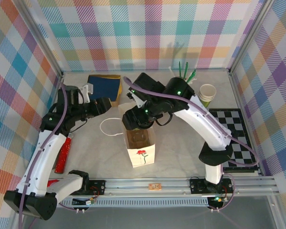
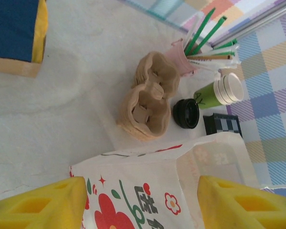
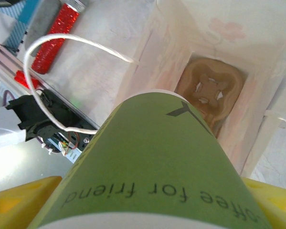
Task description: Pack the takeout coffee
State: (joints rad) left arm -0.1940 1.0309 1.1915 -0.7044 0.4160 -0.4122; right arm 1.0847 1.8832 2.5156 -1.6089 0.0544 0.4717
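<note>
The takeout coffee (image 3: 152, 157), a green paper cup printed "coffee for friend", is clamped between my right gripper's (image 3: 147, 207) yellow fingers (image 3: 18, 202). Its base points down at the open mouth of the white flower-print paper bag (image 1: 143, 155). The cup's lid end is out of frame. A brown cup carrier (image 3: 209, 93) lies on the bag's bottom. In the top view my right gripper (image 1: 135, 120) hovers over the bag's far edge. My left gripper (image 2: 143, 205) stands open just left of the bag (image 2: 147, 191), fingers wide apart, near the bag's white cord handle (image 1: 109, 128).
Behind the bag lie stacked brown cup carriers (image 2: 147, 95), a loose black lid (image 2: 186, 113), lidless green cups (image 1: 207, 94) and a pink pot of sticks (image 1: 185, 76). A blue-and-yellow box (image 1: 104, 86) sits back left, a red packet (image 1: 63, 155) at the left, a checkered board (image 1: 238, 133) at the right.
</note>
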